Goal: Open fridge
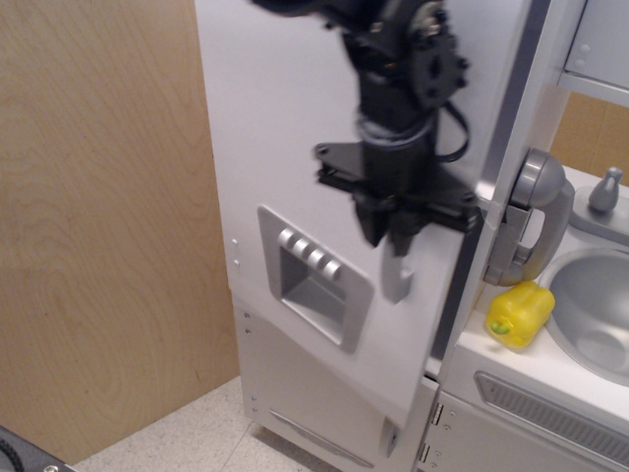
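Observation:
The tall white fridge (285,118) stands left of the sink counter. Its large door carries a grey four-button dispenser panel (313,275) and a vertical grey handle (395,278). The door is swung partly open, with a dark gap along its right edge. My black gripper (393,233) hangs from above and is shut on the top of the handle; only the handle's lower end shows below the fingers. The smaller lower door (324,393) is shut.
A yellow toy pepper (519,315) lies on the white counter by the grey sink (595,310). A grey toy telephone is mounted right of the fridge. A grey vent panel (550,413) is below. A wooden wall (98,226) is at the left.

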{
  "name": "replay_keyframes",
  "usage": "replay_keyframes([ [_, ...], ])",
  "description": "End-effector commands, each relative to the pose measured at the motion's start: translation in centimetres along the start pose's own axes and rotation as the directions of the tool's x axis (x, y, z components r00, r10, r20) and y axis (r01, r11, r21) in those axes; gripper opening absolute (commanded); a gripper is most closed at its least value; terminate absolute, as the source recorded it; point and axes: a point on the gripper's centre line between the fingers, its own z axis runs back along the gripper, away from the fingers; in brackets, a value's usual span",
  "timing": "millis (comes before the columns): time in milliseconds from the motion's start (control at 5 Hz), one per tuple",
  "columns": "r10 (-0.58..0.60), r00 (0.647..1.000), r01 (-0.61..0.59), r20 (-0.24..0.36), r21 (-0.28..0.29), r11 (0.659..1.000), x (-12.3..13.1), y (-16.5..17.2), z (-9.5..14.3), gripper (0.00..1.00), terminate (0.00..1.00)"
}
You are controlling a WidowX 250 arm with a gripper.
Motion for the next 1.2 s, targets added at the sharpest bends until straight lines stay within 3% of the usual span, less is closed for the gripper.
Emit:
replay_keyframes([
  [0, -0.049, 0.999, 0.048, -0.016, -0.011, 0.999, -1.7, 1.7, 3.7, 1.00, 0.00],
  [200, -0.114, 0.987, 0.113, -0.110, -0.017, 0.994, -3.4, 1.8, 4.5, 1.00, 0.00],
  [400, -0.183, 0.974, 0.183, -0.130, -0.009, 0.983, -3.8, -0.3, 4.0, 1.00, 0.00],
  [800, -0.407, 0.902, 0.398, -0.147, -0.086, 0.913, -3.7, -5.1, 2.9, 1.00, 0.00],
  [1000, -0.432, 0.892, 0.423, -0.133, -0.094, 0.901, -3.2, -7.0, 2.3, 1.00, 0.00],
])
